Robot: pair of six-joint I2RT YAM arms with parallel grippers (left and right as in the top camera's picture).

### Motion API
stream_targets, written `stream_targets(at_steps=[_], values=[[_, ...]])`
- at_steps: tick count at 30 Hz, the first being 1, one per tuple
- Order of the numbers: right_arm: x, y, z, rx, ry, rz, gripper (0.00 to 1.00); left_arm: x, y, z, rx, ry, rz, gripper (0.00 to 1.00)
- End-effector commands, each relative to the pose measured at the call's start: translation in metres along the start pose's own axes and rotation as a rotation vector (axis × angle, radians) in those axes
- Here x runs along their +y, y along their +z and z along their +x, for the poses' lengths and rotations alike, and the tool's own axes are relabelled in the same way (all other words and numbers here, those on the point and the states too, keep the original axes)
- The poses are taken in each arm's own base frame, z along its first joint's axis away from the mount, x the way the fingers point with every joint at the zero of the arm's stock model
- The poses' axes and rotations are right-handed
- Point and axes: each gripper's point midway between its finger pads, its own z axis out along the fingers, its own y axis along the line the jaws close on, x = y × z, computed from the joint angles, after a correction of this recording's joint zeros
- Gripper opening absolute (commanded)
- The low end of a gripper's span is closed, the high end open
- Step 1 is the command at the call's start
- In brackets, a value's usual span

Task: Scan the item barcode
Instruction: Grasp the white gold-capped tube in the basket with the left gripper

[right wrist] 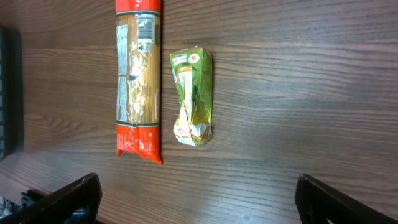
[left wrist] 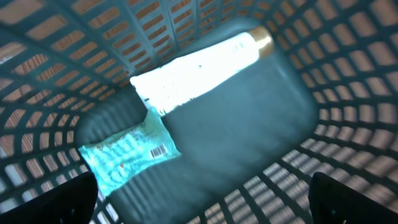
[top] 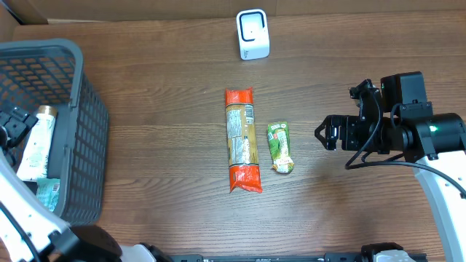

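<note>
Across the whole scene runs a dark wood-grain counter (top: 167, 87), which carries everything else. At its left edge stands a grey plastic lattice basket (top: 81, 138), the biggest thing on it.

The right arm (top: 411, 131) reaches in from the right side, its black wrist hanging over bare wood. The right jaws stand wide apart and hold nothing; in the right wrist view their two tips sit at the bottom corners, with open counter between them. The left arm (top: 22, 207) comes up from the lower left corner and hangs over the basket. The left jaws are also spread wide and empty, hanging above the basket floor.

A long spaghetti packet (top: 242, 140) with orange-red ends lies flat near the middle of the counter, running from the far side to the near side. A white tube with a gold cap (left wrist: 199, 65) lies on the basket floor. A crumpled green packet (top: 279, 146) lies just beside the spaghetti on its right, parallel to it and not touching, between it and the right jaws. A teal sachet (left wrist: 127, 155) lies against the flat end of the tube, with a barcode facing up. A small white scanner (top: 253, 34) stands upright at the far edge, well apart from the packets.
</note>
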Motion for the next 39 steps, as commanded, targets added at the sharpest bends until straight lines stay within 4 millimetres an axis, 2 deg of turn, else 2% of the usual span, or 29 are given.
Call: stream_targets(at_steps=[1,4,9,18,22,28,32,33,37,39], values=[[0.003,-0.002,-0.004,-0.016,-0.013,-0.006,1.00,0.005,0.032,0.003,0.024,0.039,-0.139,1.00],[0.003,-0.002,-0.006,-0.025,-0.016,-0.007,1.00,0.000,0.052,-0.001,0.013,0.123,-0.187,1.00],[0.003,-0.002,-0.006,-0.027,-0.017,-0.007,1.00,-0.019,0.091,-0.008,0.000,0.335,-0.131,1.00],[0.003,-0.002,-0.004,-0.018,-0.014,-0.006,1.00,-0.036,0.165,0.006,0.092,0.610,-0.065,1.00],[0.003,-0.002,-0.004,-0.016,-0.013,-0.006,1.00,-0.041,0.196,0.008,0.101,0.659,-0.059,1.00],[0.003,-0.002,-0.001,-0.007,-0.009,-0.004,1.00,-0.047,0.224,0.002,0.069,0.694,-0.056,1.00],[0.003,-0.002,-0.001,-0.005,-0.008,-0.004,1.00,-0.045,0.244,0.013,0.109,0.703,-0.057,1.00],[0.003,-0.002,-0.001,-0.004,-0.008,-0.004,1.00,-0.043,0.253,0.022,0.140,0.706,-0.057,1.00],[0.003,-0.002,0.000,-0.004,-0.008,-0.004,1.00,-0.036,0.270,0.040,0.211,0.691,-0.061,0.91],[0.002,-0.002,-0.001,-0.004,-0.008,-0.004,1.00,-0.035,0.271,0.043,0.221,0.675,-0.062,0.78]])
